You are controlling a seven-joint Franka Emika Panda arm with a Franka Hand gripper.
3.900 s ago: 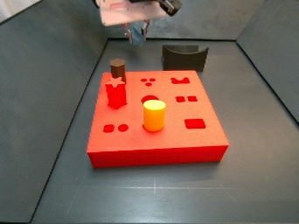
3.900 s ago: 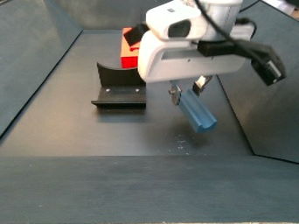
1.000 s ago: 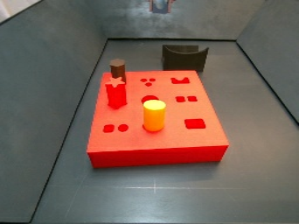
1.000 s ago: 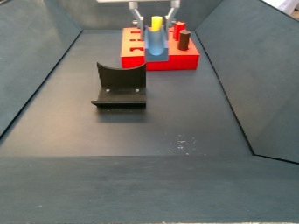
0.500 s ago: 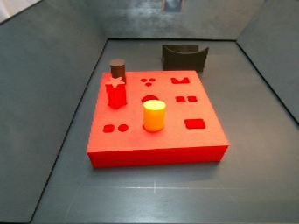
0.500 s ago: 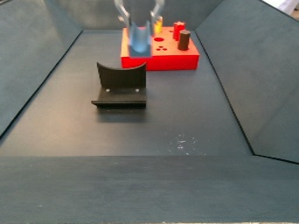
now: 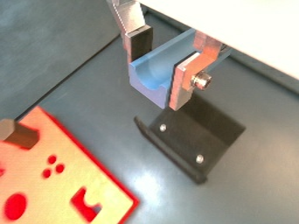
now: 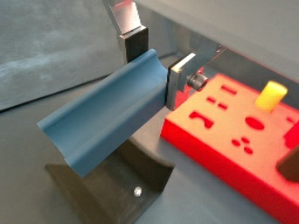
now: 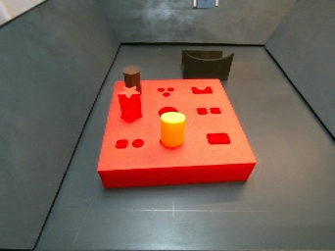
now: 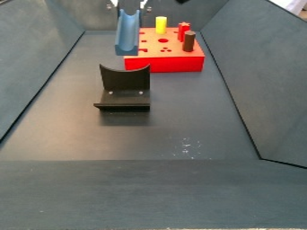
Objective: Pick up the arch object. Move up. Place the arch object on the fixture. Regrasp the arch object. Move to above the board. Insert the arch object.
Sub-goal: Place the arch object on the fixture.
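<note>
The gripper [image 7: 162, 63] is shut on the slate-blue arch object [image 7: 156, 77], its cut-out showing between the silver fingers. In a wrist view the arch object [image 8: 105, 118] sticks out long from the gripper [image 8: 160, 68]. In a side view the arch object [image 10: 126, 31] hangs upright, high above the dark fixture [image 10: 122, 87], with the gripper [image 10: 125, 4] at the frame's top edge. The fixture [image 7: 193, 140] lies below the held piece. In the other side view the red board [image 9: 177, 137] with shaped holes sits in front of the fixture [image 9: 207, 65]. Only a sliver of the gripper [image 9: 203, 3] shows there.
On the board stand a yellow cylinder [image 9: 171, 128], a brown cylinder [image 9: 132, 75] and a red star-shaped peg [image 9: 129, 103]. Sloped grey walls [image 10: 42, 72] close in the dark floor on both sides.
The gripper, still holding the arch object, has shifted sideways from in front of the board to over the fixture. Nothing else has moved.
</note>
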